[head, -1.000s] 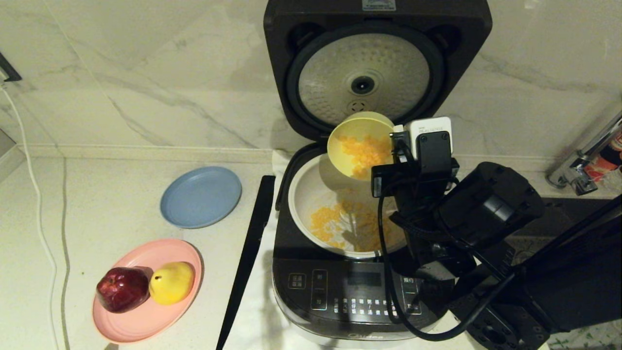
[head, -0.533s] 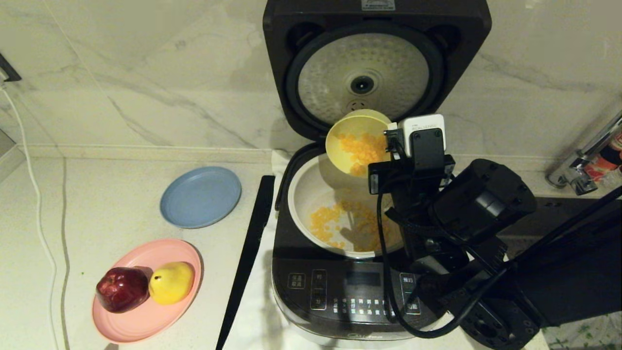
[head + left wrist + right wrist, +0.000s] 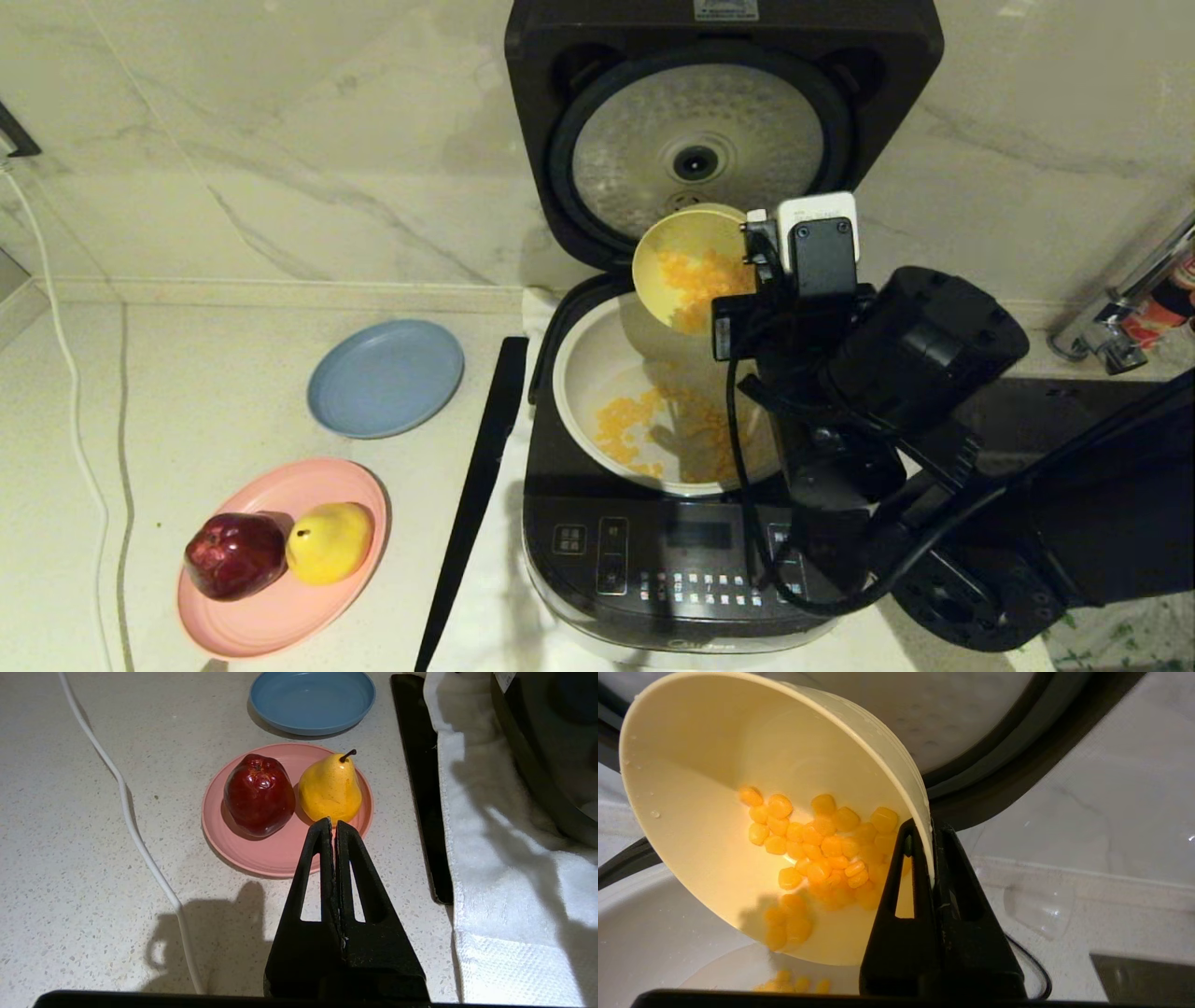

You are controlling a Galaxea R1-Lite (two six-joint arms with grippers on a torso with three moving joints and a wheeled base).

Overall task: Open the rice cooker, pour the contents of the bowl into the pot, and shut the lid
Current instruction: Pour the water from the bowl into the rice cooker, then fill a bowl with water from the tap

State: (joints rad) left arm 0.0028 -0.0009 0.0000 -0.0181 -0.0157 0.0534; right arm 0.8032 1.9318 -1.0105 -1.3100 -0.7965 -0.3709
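Over the open pot (image 3: 597,373), the bowl (image 3: 686,271) hangs tipped, pinched by its rim in the right gripper (image 3: 931,833).

The kernels (image 3: 817,849) cling to the bowl's lower wall, directly above the pot of the rice cooker (image 3: 653,569) (some already lie inside), so further tipping looks needed. The lid (image 3: 719,131) stands upright behind. The left gripper (image 3: 333,828), clenched on nothing, idles near the pink plate (image 3: 275,858).

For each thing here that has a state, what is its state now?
lid: open, standing upright.
pot: uncovered, kernels on its bottom.
bowl: tilted steeply over the pot, kernels inside.
right gripper: shut on the bowl's rim.
left gripper: shut, empty, above the counter.
blue plate: empty.
pink plate: holds two fruits.
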